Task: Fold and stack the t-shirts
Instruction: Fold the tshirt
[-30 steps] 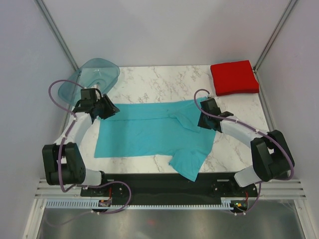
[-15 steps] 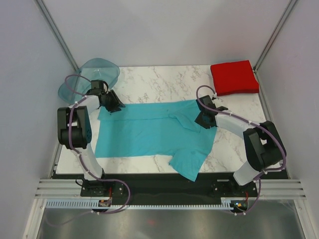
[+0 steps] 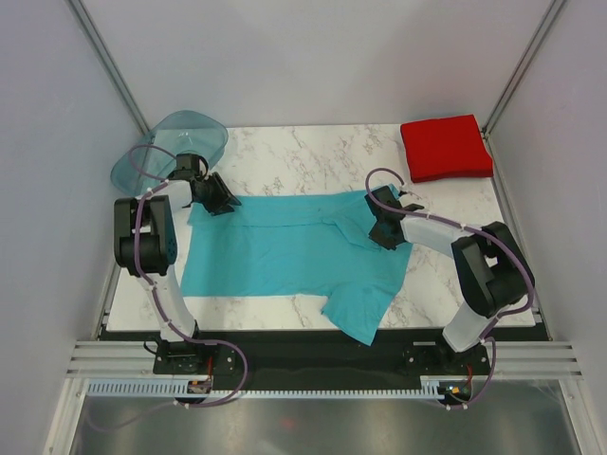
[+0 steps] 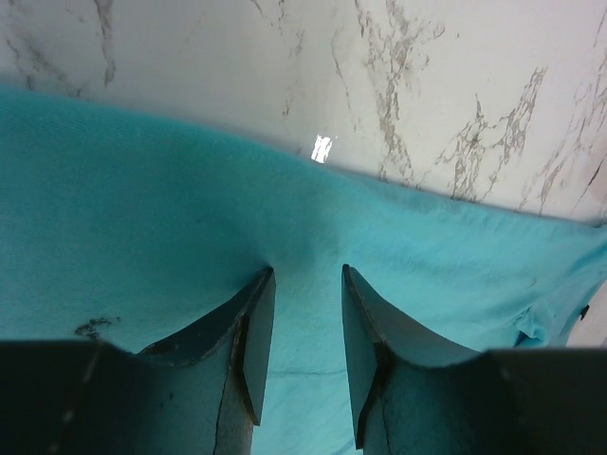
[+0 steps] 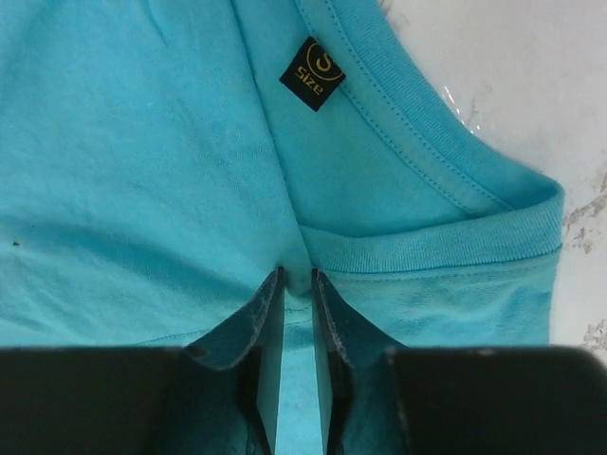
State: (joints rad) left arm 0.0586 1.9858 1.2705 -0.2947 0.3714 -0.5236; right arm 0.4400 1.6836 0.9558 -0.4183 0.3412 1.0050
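The turquoise t-shirt (image 3: 285, 251) lies spread flat on the marble table (image 3: 313, 152), one sleeve hanging over the near edge. The red t-shirt (image 3: 446, 147) is a folded square at the far right corner. My left gripper (image 3: 220, 202) is at the shirt's far left corner. In the left wrist view its jaws (image 4: 303, 272) stand part open, with turquoise cloth (image 4: 142, 190) lying smooth beneath the tips. My right gripper (image 3: 384, 230) is at the neck. In the right wrist view it (image 5: 297, 273) pinches cloth just below the ribbed collar (image 5: 446, 246), near the black size label (image 5: 313, 74).
A translucent teal plastic tray (image 3: 175, 142) stands at the far left corner, just behind my left gripper. Grey walls close in the table on both sides and at the back. Bare marble (image 4: 427, 85) lies beyond the shirt's far edge.
My left arm has swung out, and its gripper has come down at the shirt's far left corner. My right gripper has stayed almost in place by the collar.
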